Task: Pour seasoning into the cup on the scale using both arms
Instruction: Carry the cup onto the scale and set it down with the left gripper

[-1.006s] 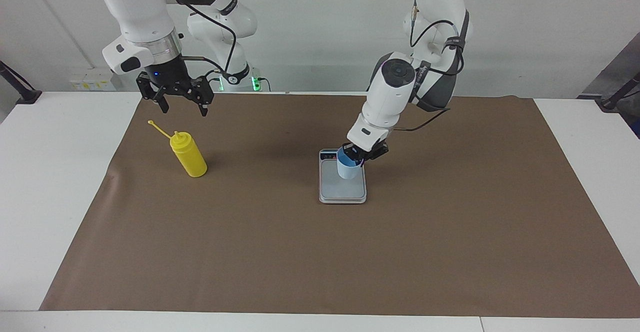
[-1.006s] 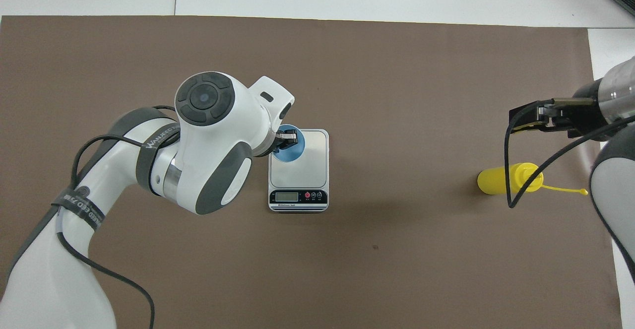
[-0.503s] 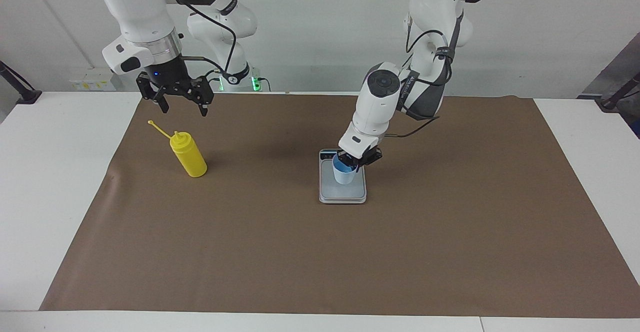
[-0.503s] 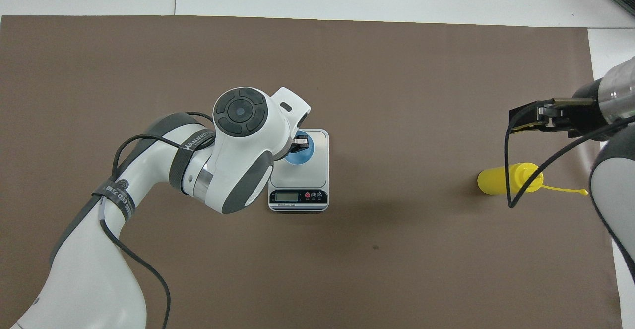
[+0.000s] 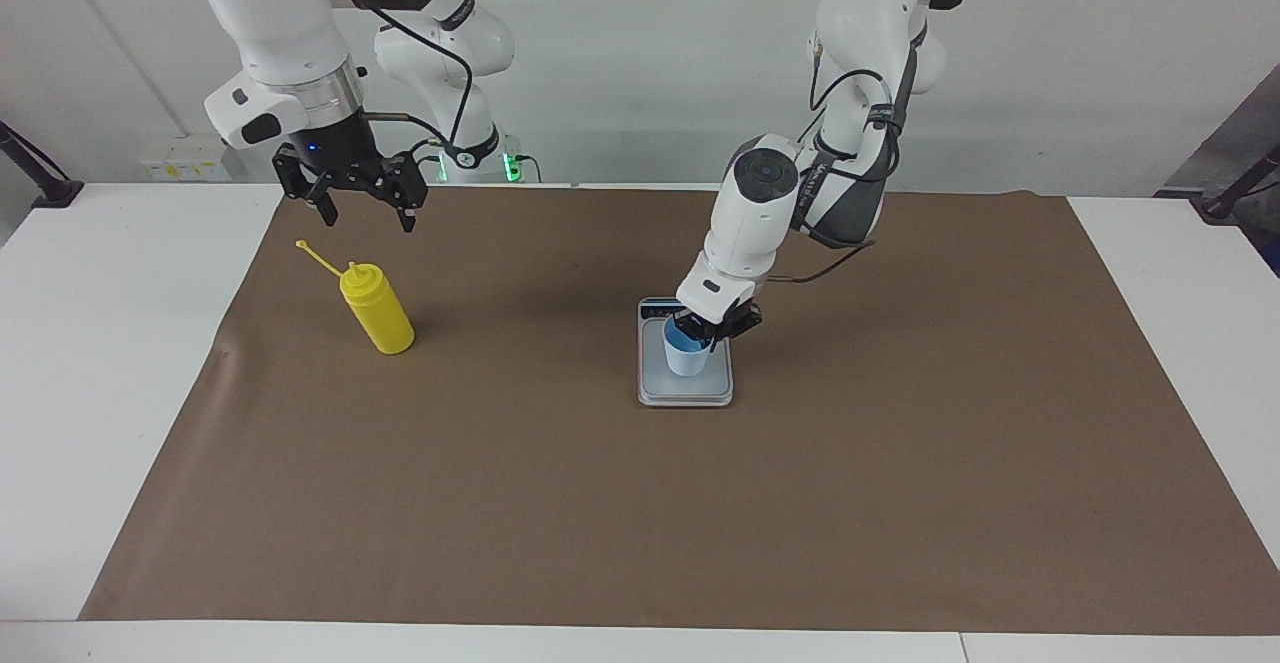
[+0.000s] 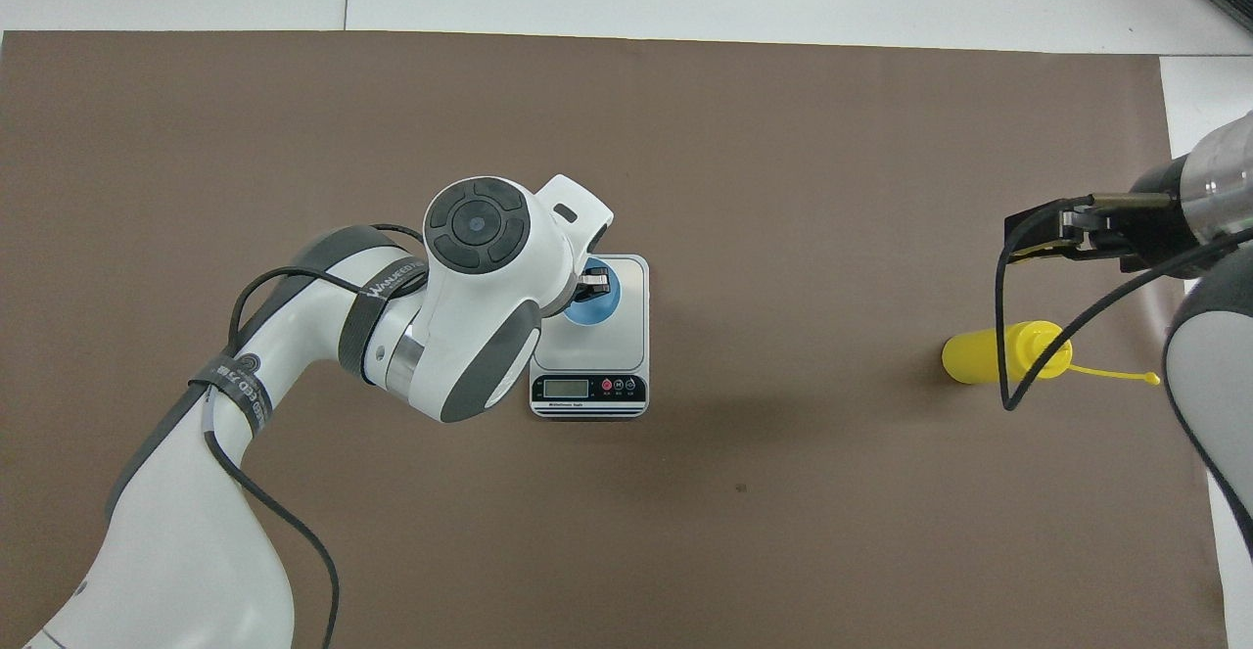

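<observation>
the left gripper [image 5: 707, 338], black and two-fingered, is clamped on the rim of the cup [image 5: 686, 355], one finger dipping into its bright blue inside. the cup, small, tapered, smooth pale blue plastic, stands upright on the scale [image 5: 685, 391], a flat rectangular silver-grey slab with a matte grey plate and a narrow dark display strip [image 6: 588, 388] at the end nearest the robots. well apart, toward the right arm's end of the bench [image 5: 100, 363], the right gripper [image 5: 365, 205] hangs with its fingers spread wide and empty, above the brown paper sheet [image 5: 640, 513]. the seasoning [image 5: 377, 309], a glossy yellow cylinder with a cone nozzle and thin strap, stands near it on the paper.
</observation>
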`<action>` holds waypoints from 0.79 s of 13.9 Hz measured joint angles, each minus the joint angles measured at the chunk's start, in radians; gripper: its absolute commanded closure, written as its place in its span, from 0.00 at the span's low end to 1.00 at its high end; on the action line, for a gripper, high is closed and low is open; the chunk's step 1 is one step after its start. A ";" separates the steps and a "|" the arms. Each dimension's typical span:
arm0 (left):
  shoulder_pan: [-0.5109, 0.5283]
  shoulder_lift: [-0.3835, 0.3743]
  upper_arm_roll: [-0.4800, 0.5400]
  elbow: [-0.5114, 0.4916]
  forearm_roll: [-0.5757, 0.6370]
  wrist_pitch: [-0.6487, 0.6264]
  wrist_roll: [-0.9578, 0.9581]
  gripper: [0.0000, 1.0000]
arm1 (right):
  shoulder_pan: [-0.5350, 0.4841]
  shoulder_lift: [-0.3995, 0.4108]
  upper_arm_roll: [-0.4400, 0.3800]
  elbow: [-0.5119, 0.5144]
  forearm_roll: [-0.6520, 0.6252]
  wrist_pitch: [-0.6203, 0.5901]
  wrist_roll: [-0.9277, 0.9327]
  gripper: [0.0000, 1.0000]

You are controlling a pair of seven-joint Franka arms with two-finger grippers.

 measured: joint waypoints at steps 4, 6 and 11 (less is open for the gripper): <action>-0.001 0.000 0.000 -0.020 0.000 0.036 -0.002 0.04 | 0.000 0.000 0.000 0.000 0.000 0.000 0.000 0.00; -0.001 0.000 0.000 -0.020 0.000 0.037 -0.003 0.00 | 0.000 0.000 0.000 0.000 0.000 0.000 0.000 0.00; 0.009 -0.039 0.017 0.006 0.001 -0.020 -0.005 0.00 | 0.000 0.000 0.000 0.000 0.000 -0.004 0.000 0.00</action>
